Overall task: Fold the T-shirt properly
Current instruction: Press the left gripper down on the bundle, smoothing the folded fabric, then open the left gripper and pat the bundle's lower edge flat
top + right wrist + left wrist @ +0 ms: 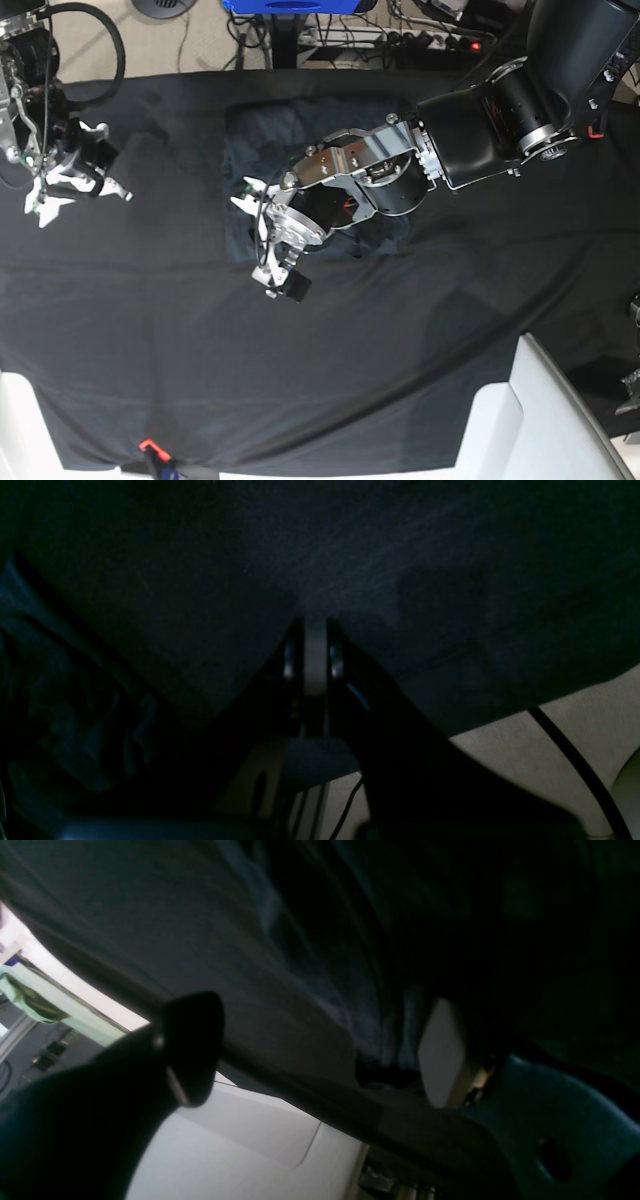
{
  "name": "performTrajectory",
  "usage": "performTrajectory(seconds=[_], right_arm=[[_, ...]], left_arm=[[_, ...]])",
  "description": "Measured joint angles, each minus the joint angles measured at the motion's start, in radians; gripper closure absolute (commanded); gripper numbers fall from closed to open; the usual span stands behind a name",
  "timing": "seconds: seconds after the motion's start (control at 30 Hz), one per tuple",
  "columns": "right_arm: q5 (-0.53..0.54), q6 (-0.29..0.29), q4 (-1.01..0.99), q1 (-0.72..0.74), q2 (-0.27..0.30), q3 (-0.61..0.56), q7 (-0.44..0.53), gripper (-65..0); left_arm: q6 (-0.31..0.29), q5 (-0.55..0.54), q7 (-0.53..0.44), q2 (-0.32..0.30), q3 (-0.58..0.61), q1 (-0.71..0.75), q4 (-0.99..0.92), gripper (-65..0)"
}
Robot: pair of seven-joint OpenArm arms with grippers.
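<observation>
- The dark charcoal-grey, soft and wrinkly knit T-shirt (300, 150) is lying on the smooth black tablecloth (400, 350) that is covering the counter, toward the far edge and near the middle of the cloth.
- The left hand (262, 240) is hovering at the near edge of the T-shirt, with its jaws standing wide apart; in the left wrist view a pale pad (442, 1052) and a dark finger (192, 1045) are far from each other, and nothing is between them.
- The right hand (75, 170) is staying well apart from the T-shirt, over the bare tablecloth; in the right wrist view its two fingers (292, 652) are pressing together, closed on nothing.
- A white panel (540, 410) is standing at the near side, well apart from the T-shirt.
</observation>
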Motion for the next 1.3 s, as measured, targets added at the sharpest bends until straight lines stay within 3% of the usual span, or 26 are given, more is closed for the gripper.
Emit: performTrajectory(seconds=[0.23,0.43,0.53,0.7,0.73,0.87,0.97,1.1,1.3], right_arm=[[0.0,0.0,0.0,0.0,0.0,0.0,0.0,-0.2],[0.0,0.0,0.0,0.0,0.0,0.0,-0.001,-0.2],[0.0,0.0,0.0,0.005,0.0,-0.038,0.0,-0.2],[0.001,0.0,0.0,0.045,-0.001,-0.132,0.0,-0.2],[0.002,0.003,0.0,0.053,0.0,-0.148,0.0,-0.2],[0.0,0.0,0.0,0.054,0.0,-0.165,0.003,-0.2],[0.0,0.0,0.0,0.05,0.002,-0.166,0.003,-0.2],[0.003,0.002,0.0,0.05,0.0,-0.166,0.001,-0.2],[0.004,0.001,0.0,0.05,-0.019,-0.166,-0.002,-0.2]], left_arm=[[-0.002,-0.002,0.004,-0.005,-0.018,0.008,0.049,-58.1],[-0.005,-0.008,0.009,-0.005,-0.241,0.072,0.197,-55.5],[-0.004,-0.002,0.01,-0.002,-0.362,0.138,0.276,-39.3],[-0.008,-0.002,-0.041,-0.006,-0.474,0.259,0.303,-1.8],[-0.008,0.0,-0.038,-0.005,-0.506,0.282,0.325,0.0],[0.007,0.026,-0.058,-0.013,-0.661,0.382,0.463,0.0],[0.034,0.12,-0.099,-0.038,-0.734,0.456,0.475,0.0],[0.079,0.212,-0.171,-0.057,-0.753,0.476,0.413,0.0],[0.079,0.214,-0.172,-0.079,-0.756,0.481,0.363,0.0]])
